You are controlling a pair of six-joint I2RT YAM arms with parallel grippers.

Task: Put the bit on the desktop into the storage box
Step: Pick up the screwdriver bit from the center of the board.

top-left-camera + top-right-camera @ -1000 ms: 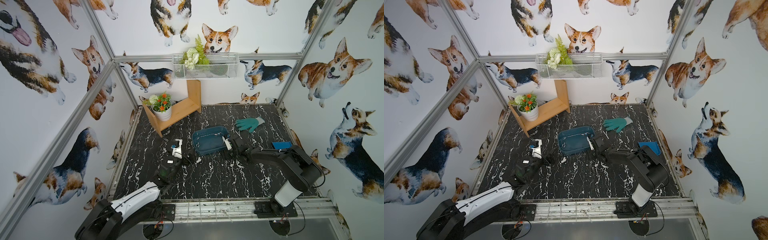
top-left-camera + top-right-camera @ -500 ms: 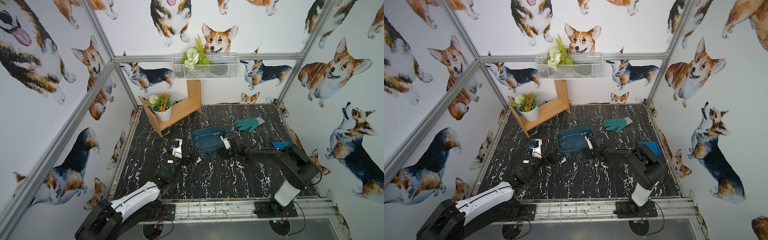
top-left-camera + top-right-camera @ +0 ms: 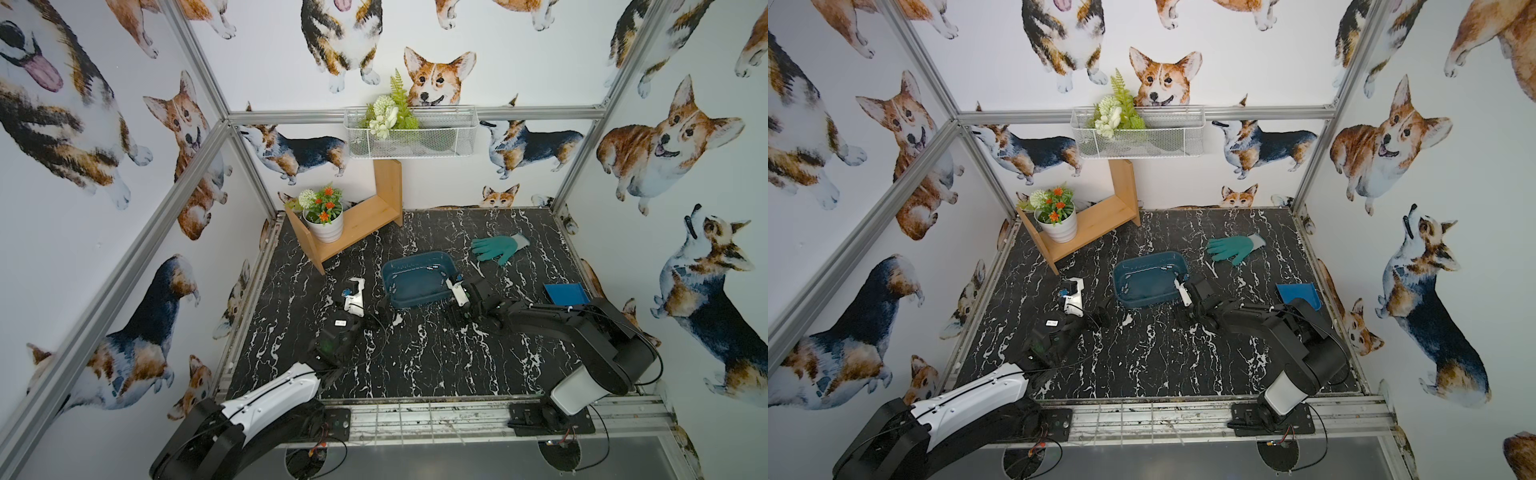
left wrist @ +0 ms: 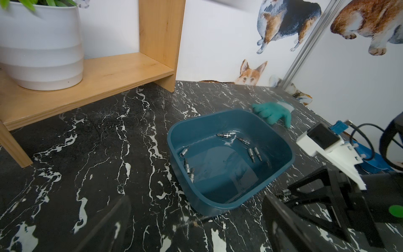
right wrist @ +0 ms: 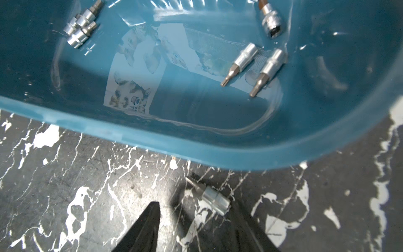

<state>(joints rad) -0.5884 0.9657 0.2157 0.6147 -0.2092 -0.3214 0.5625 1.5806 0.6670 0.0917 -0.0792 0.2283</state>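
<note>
A silver bit (image 5: 209,197) lies on the black marbled desktop (image 3: 436,365), just outside the near wall of the teal storage box (image 5: 196,139). My right gripper (image 5: 194,209) is low over the desktop and straddles the bit. One finger touches the bit's socket end and the other stands clear of it, so the jaws are open. The same bit (image 4: 285,193) shows in the left wrist view beside those black fingers. Several bits lie inside the storage box (image 3: 415,286) (image 3: 1150,286) (image 4: 174,139). My left gripper (image 4: 196,227) (image 3: 376,322) is open and empty, left of the box.
A green glove (image 3: 498,248) lies behind the box on the right. A bright blue dustpan (image 3: 567,294) sits by the right wall. A wooden shelf (image 3: 361,220) with a white flower pot (image 3: 324,226) stands at the back left. A wire basket (image 3: 409,133) hangs on the back wall.
The right gripper has edged slightly toward the front and right, by the box's near right corner. The left arm has not moved.
</note>
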